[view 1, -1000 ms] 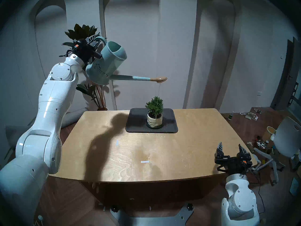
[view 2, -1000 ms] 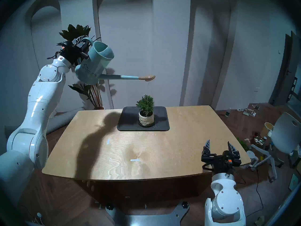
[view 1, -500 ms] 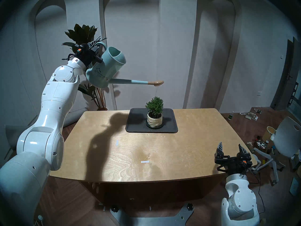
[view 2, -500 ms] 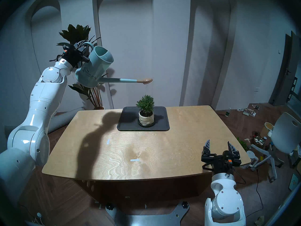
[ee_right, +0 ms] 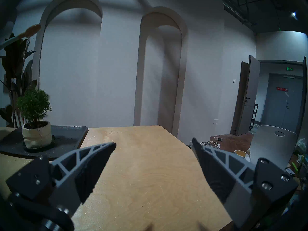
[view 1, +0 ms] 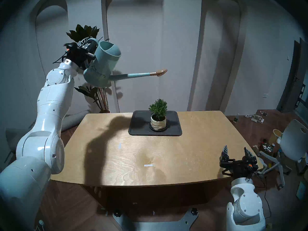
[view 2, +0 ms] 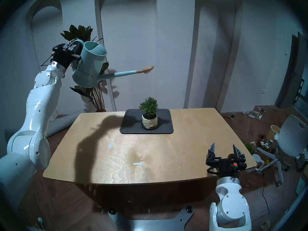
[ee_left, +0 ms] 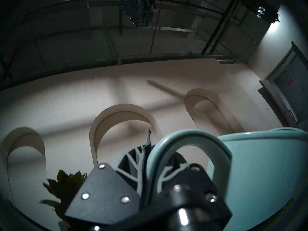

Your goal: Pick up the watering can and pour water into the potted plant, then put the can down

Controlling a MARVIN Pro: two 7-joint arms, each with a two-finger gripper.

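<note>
The table (view 1: 191, 152) carries a dark tray (view 1: 173, 132) at its far edge, and the potted plant (view 1: 158, 114) stands on that tray, upright on its saucer. I'll place everything else from the plant.

The watering can (view 1: 101, 65) is in the air, well above the plant and off to its left, body tipped only a little. Its long spout (view 1: 138, 74) slopes slightly upward toward the rose (view 1: 162, 71), which sits high over the shrub's crown. A thin line of drops hangs beneath the rose (faint, but visible in both head views). So picking up is done, and I judge the pouring to be at its tail end, with the spout angled as though to cut the flow. What is left is to carry the can down and set it on the table, then let go.

The left gripper (ee_left: 146, 159) is clamped on the can's loop handle (ee_left: 191, 142), one finger inside the loop and one outside, as the wrist view shows. Behind it stands a tall floor plant (view 1: 85, 34), well left of the potted plant.

The right gripper (ee_right: 153, 152) rests near the table's front right corner, far from the plant, fingers spread wide apart and holding nothing.
</note>
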